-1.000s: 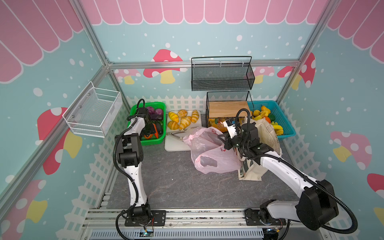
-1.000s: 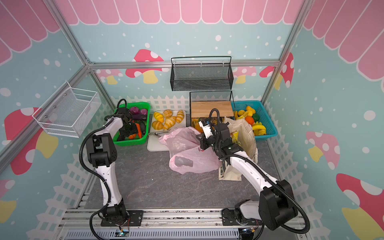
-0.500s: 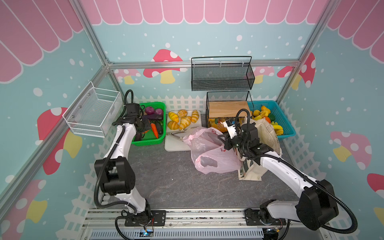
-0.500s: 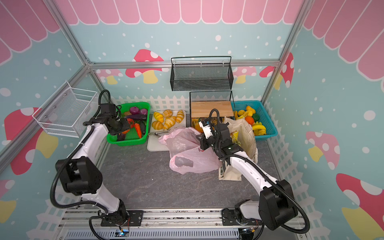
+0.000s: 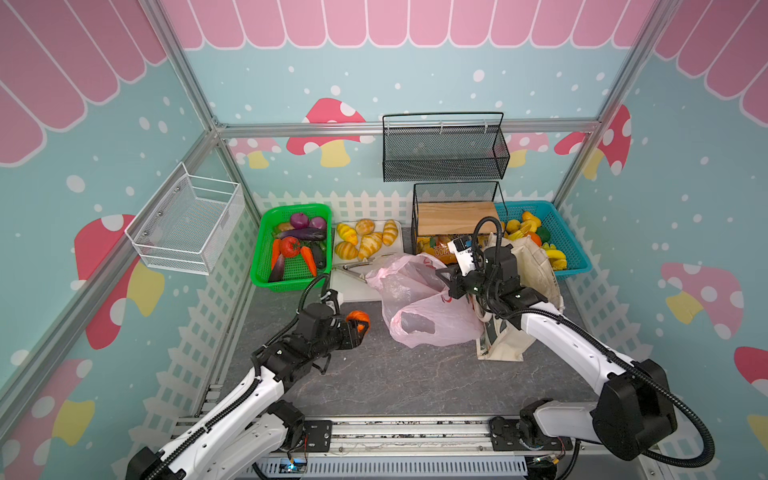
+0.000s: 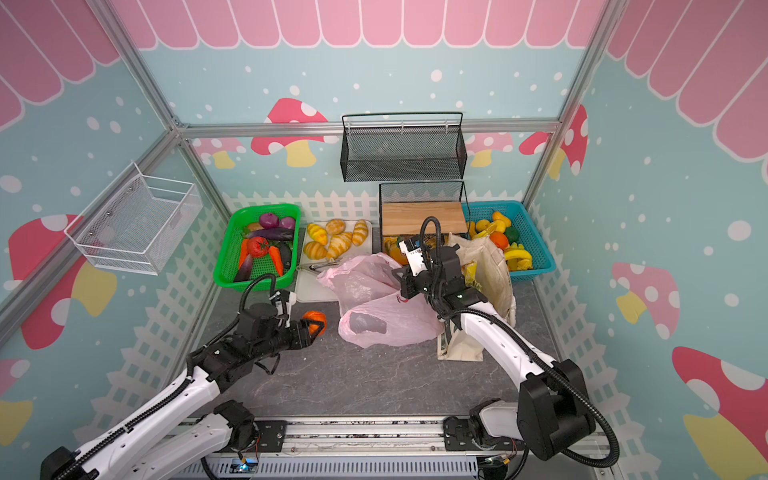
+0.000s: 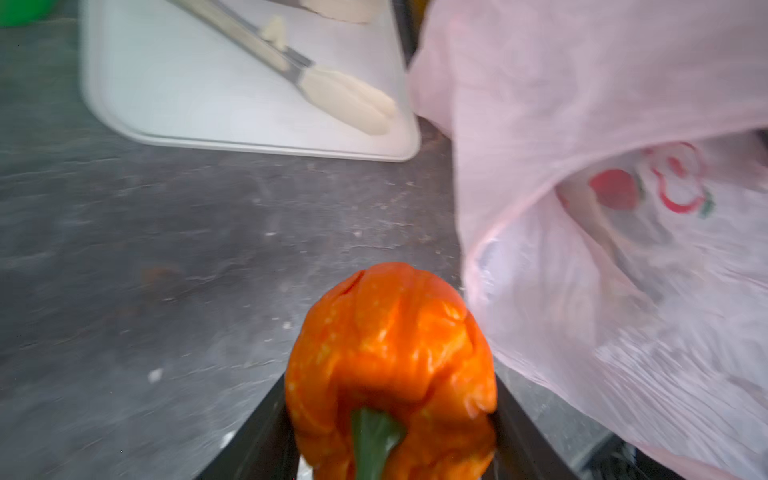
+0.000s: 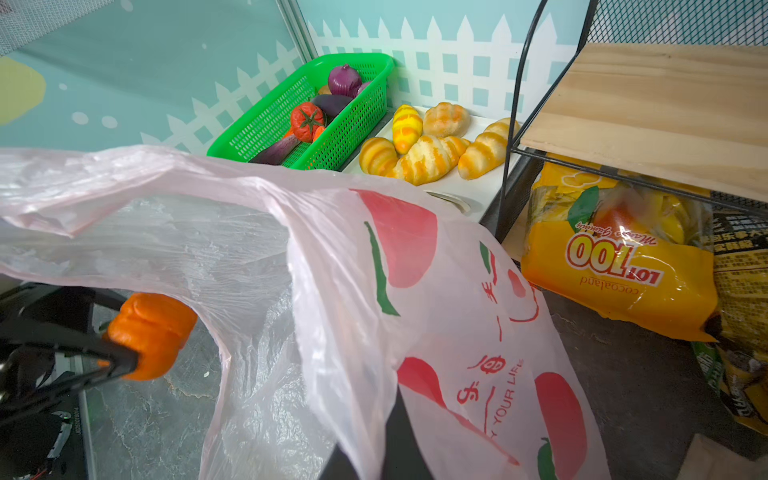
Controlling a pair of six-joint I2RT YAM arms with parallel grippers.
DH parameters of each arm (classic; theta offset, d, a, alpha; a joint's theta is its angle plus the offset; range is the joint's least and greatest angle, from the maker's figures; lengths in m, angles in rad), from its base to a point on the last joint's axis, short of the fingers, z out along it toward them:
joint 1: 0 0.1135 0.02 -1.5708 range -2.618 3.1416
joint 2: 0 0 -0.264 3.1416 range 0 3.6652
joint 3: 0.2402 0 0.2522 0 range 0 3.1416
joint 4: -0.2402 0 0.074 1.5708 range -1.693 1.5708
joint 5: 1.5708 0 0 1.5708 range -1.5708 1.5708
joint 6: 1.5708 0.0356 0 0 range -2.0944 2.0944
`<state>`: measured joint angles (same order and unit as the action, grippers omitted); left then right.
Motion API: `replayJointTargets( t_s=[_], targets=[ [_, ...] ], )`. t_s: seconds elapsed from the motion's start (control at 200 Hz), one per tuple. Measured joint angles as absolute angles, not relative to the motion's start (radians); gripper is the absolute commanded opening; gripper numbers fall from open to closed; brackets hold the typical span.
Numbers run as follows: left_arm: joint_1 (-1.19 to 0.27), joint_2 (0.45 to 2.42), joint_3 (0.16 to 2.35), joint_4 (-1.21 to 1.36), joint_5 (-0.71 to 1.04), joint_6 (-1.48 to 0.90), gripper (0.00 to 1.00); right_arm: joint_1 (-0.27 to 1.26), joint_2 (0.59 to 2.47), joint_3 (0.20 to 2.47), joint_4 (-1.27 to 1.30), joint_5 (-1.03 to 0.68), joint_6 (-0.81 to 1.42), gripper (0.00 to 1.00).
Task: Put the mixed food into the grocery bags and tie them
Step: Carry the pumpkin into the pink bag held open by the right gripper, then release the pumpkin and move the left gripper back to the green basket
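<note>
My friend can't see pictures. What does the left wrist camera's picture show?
An orange toy pumpkin with a green stem is gripped in the left end effector, over a grey table. A thin pink plastic bag with red fruit prints lies close beside it, and a white tray with tongs lies farther off.

The white-and-black left arm (image 5: 257, 390) lies low and stretched forward, its black wrist slanting down. Its left pincer (image 5: 360, 325) points toward the middle, jaws partly apart and clamped on either side of a ribbed orange toy pumpkin (image 7: 390, 357). The white-and-black right arm (image 5: 552, 332) angles up and inward from a bent elbow, wrist tipped down. Its right pincer (image 5: 448, 281) is closed tight, pinching the rim of a thin translucent pink plastic bag (image 5: 436, 320)
</note>
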<state>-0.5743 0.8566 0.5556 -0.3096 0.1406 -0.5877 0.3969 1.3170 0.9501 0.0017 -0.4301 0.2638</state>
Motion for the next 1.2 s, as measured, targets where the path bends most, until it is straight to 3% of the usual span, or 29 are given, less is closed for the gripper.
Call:
replayJointTargets(
  t_s=[0.24,0.7,0.906,1.201],
  targets=[
    [-0.696,1.114,0.638,0.012,0.214,-0.592,0.52,0.397,1.317,0.95,0.007,-0.473,0.3,0.0],
    [-0.788,1.61,0.785,0.424,0.067,-0.639,0.79,0.397,1.313,0.847,0.199,-0.606,0.49,0.0],
    [-0.794,1.647,0.803,0.471,0.048,-0.657,0.92,0.393,1.307,0.831,0.232,-0.603,0.513,0.0],
    [-0.777,1.563,0.806,0.357,0.089,-0.6,0.9,0.356,1.298,0.831,0.23,-0.575,0.505,0.0]
  ],
)
